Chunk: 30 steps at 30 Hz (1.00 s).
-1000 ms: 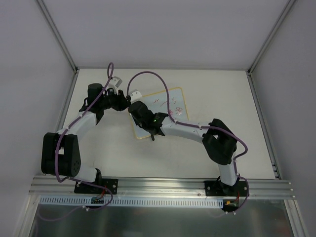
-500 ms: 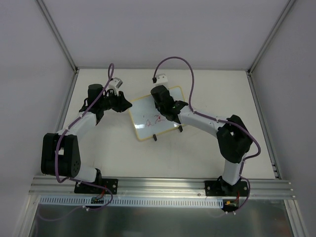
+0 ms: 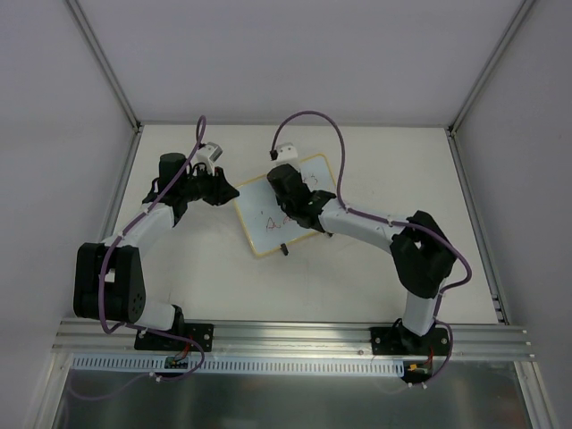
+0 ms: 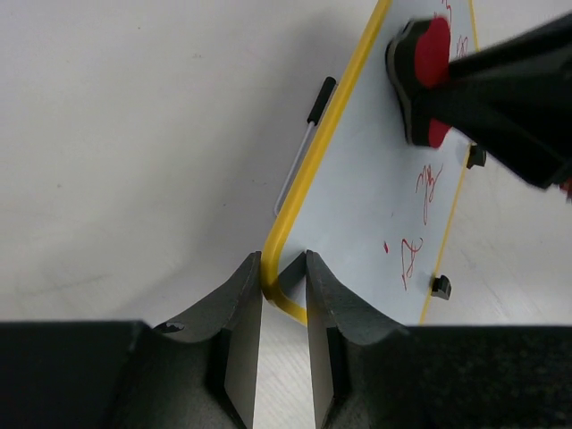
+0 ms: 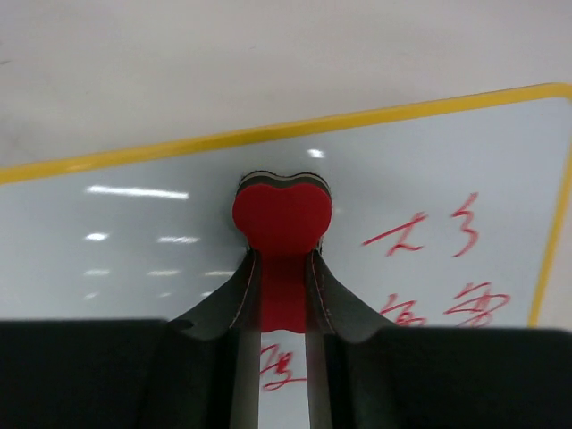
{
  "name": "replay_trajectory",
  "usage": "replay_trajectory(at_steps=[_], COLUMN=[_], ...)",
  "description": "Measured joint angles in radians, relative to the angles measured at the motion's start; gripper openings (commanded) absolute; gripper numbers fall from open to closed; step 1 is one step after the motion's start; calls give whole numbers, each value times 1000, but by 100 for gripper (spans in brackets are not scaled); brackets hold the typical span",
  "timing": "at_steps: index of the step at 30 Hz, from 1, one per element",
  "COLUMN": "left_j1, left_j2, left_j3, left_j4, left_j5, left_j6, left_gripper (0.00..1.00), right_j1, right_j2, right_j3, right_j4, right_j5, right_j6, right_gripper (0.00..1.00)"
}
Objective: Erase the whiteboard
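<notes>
Whiteboard: Your whiteboard (image 3: 259,219) sits on the table (image 3: 179,268), near the middle and between the two arms. It is turned at a slant and has a yellow rim all round.

Left gripper: Your left gripper (image 4: 284,268) is pinching a rounded corner of the whiteboard. You can see one finger on each side of the yellow rim, squeezed tight on it.

Right gripper: Your right gripper (image 5: 281,259) is clamped on the red eraser (image 5: 281,219). The fat end of the red eraser sticks out past the fingertips.

Red eraser spot: It is over the white part of the board, close to one long yellow edge. You cannot tell for sure if it is touching the board.

Red writing: There is red writing (image 5: 420,237) on the board. In the right wrist view it is to the right of the red eraser, and a bit more shows low down by the fingers. The white part on the other side of the red eraser looks bare.

Black clips: Two small black clips (image 4: 440,286) sit on the long edge far from your left gripper.

Thin stick: A thin white stick with a black end (image 4: 304,152) shows just beside the yellow rim. You cannot tell what it is.
</notes>
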Motion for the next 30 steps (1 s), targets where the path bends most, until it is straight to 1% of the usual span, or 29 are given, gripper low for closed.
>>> replay_trajectory(at_steps=[5, 8, 11, 16, 19, 24, 27, 30], left_j1=[0, 0, 0, 0, 0, -1, -2, -3], left_j2=[-2, -2, -2, -2, -9, -17, -20, -26], left_j3=[0, -3, -5, -6, -7, -9, -9, -10], left_j4=[-2, -2, -1, 2, 2, -4, -13, -31], left_j5=[-6, -14, -18, -19, -17, -12, 1, 13], left_j6=[0, 0, 0, -1, -1, 0, 0, 0], left_gripper=[0, 0, 0, 0, 0, 0, 0, 0], right_j1=[128, 178, 188, 166, 110, -73, -174, -236], right_j2=[35, 57, 63, 44, -6, -87, -97, -97], right_j3=[0, 1, 1, -25, -74, -133, -140, -142], right_j4=[15, 23, 26, 41, 43, 42, 42, 42], right_j5=[-61, -101, -111, -126, -124, -105, -104, -106], right_j6=[7, 10, 10, 26, 32, 39, 45, 53], right_gripper=[0, 0, 0, 0, 0, 0, 0, 0])
